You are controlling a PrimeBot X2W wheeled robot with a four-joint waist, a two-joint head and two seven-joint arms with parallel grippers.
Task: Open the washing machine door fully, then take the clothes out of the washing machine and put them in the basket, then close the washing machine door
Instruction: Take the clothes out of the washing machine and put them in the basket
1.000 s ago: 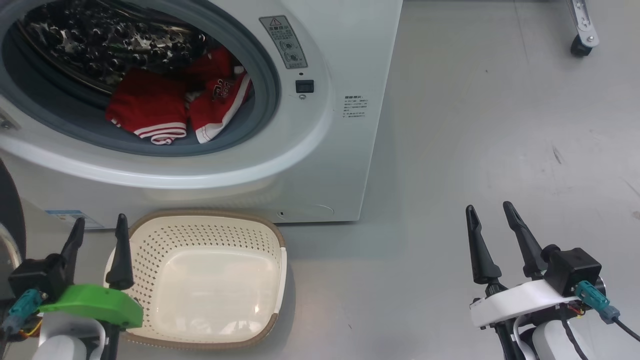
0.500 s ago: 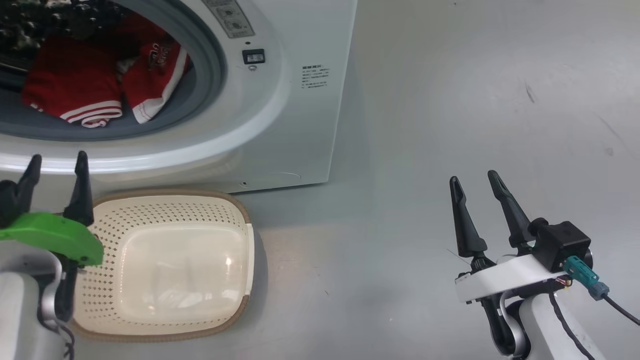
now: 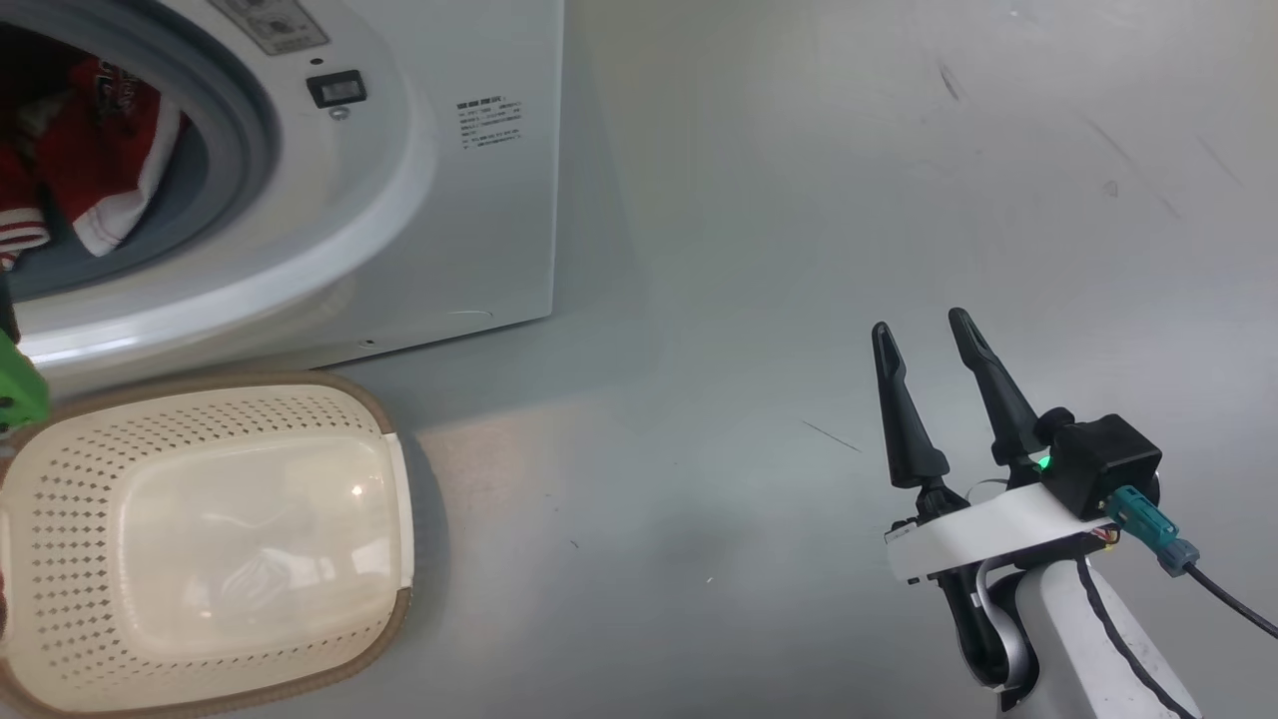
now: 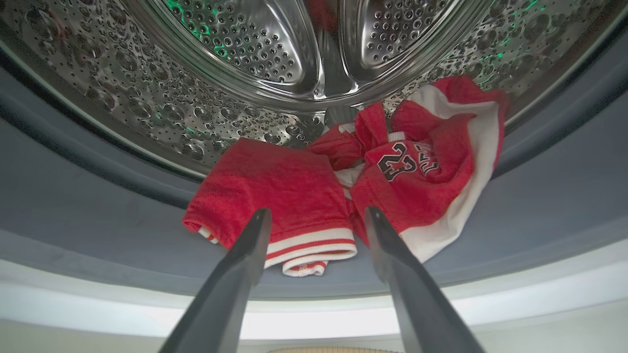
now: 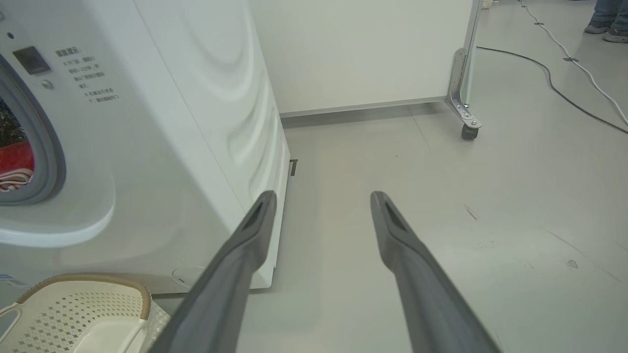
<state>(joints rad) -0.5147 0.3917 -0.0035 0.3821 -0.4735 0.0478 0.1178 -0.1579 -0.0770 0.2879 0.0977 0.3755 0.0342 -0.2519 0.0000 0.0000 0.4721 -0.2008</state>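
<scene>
The washing machine [image 3: 449,200] stands at the upper left with its round opening uncovered; the washing machine door is out of view. Red clothes [image 4: 274,191] with white stripes lie at the drum's front lip, beside them a jersey with numbers [image 4: 417,176]. My left gripper [image 4: 318,211] is open, fingers pointing at the clothes just short of them, nothing between them. Its green wrist piece [image 3: 15,389] peeks in at the left edge. The cream basket [image 3: 200,409] sits on the floor under the opening. My right gripper [image 3: 920,323] hangs open over bare floor, far right of the machine.
A grey rubber gasket [image 4: 73,196] rings the perforated steel drum [image 4: 245,49]. In the right wrist view a white partition on castors [image 5: 463,88] stands behind the machine, a cable [image 5: 564,93] runs across the floor and a person's feet [image 5: 606,24] show at the top right.
The head camera has swung right, so machine and basket slid left in the picture. My left gripper moved toward the opening and left the head view. The right gripper stays open.
</scene>
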